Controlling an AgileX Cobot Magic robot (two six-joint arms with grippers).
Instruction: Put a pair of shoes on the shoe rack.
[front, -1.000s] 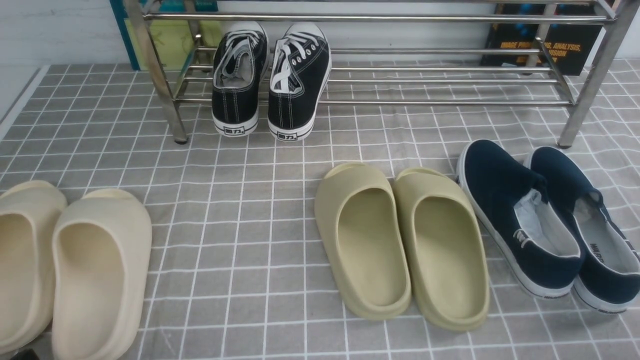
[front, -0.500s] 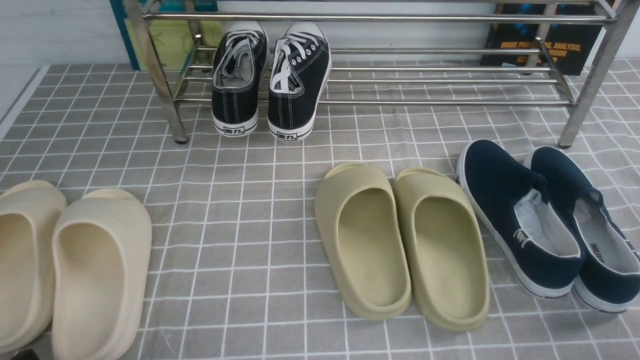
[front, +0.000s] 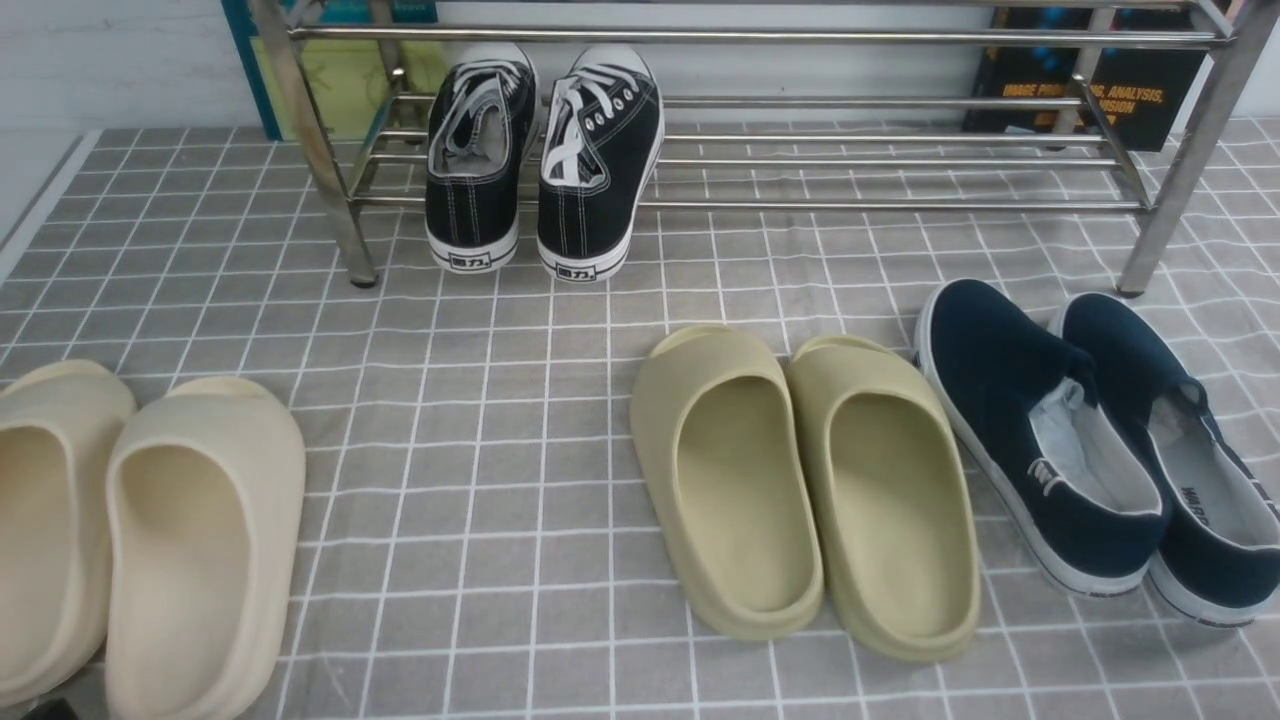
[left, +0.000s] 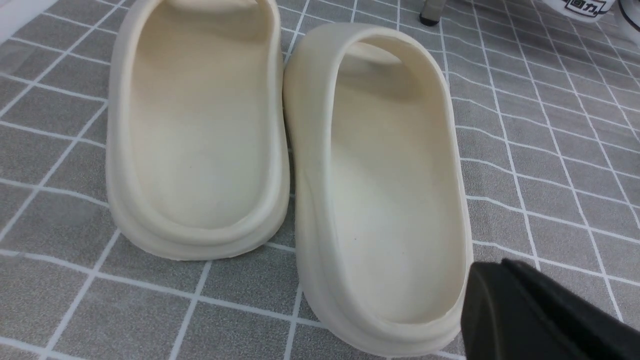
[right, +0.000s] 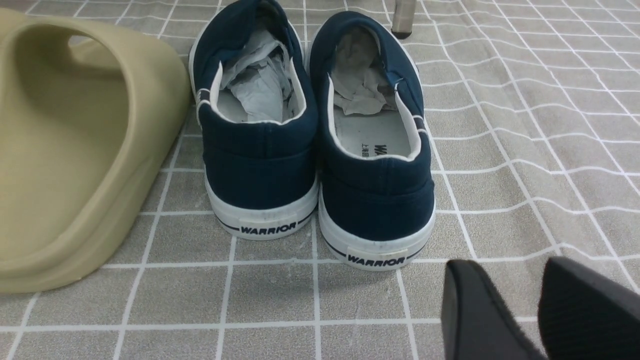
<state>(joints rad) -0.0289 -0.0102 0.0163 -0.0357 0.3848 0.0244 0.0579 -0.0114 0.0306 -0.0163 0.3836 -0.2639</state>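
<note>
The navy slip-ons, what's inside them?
Both navy slip-ons hold crumpled white paper pushed toward the toes. One shows a grey insole with printed letters behind its paper. The toe ends are covered by the uppers, so how far the paper goes can't be seen.

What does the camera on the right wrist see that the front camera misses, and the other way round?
Only the right wrist view shows the right gripper, jaws slightly apart and holding nothing, plus crumpled paper stuffed inside the navy slip-ons. Only the front view shows the black sneakers on the shoe rack and the cream slides. Both show the navy slip-ons, an olive slide and the checked cloth.
</note>
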